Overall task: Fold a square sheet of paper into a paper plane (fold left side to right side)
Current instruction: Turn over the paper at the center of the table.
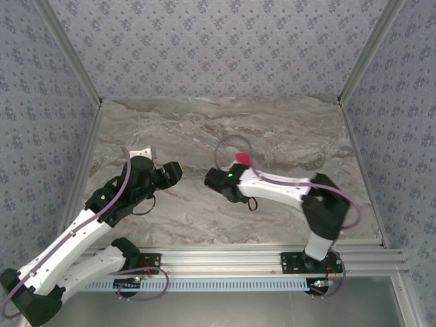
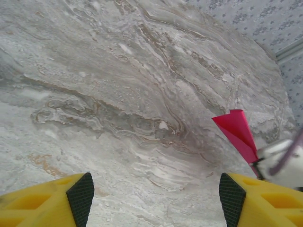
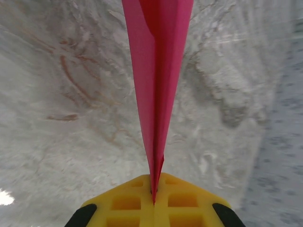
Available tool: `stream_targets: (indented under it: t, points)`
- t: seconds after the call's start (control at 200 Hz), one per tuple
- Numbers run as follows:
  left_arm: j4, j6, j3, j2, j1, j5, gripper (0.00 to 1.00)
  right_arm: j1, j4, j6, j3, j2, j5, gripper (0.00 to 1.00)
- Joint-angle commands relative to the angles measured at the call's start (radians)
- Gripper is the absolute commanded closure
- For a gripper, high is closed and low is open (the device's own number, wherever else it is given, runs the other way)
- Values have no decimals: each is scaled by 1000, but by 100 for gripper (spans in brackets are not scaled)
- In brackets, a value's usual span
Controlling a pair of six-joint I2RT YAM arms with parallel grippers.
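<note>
Of your two tools, the right tool [image 3: 154, 201] is pressed together, pinching the narrow end of the one magenta paper plane [image 3: 158, 71], which sticks out ahead of its fingers over the middle of the bench [image 1: 286, 129]. The left tool [image 2: 156, 196] is spread wide and holds nothing, apart from the plane on its left. The bench is grey veined marble, walled in by blue floral wallpaper [image 1: 218, 41].

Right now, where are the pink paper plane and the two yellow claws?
paper plane [image 3: 158, 94], right wrist view, its folded body.
right gripper [image 3: 154, 191], right wrist view, where the fingertips pinch.
left gripper [image 2: 156, 201], left wrist view, midway between open fingertips.
</note>
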Motion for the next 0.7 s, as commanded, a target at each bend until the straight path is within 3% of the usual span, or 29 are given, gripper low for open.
stream_targets:
  t: [0.0, 0.18, 0.335, 0.695]
  points:
    - [-36, 3, -10, -16, 9, -33, 27, 48, -196, 101, 89, 145, 228, 94]
    - [-45, 6, -12, -18, 17, -30, 26, 102, -197, 88, 149, 328, 219, 93]
    - [-35, 4, -19, -16, 20, -20, 25, 123, -89, -8, 132, 354, 86, 86]
    - [18, -1, -36, 25, 32, 52, 23, 138, 81, -86, 41, 159, -248, 38]
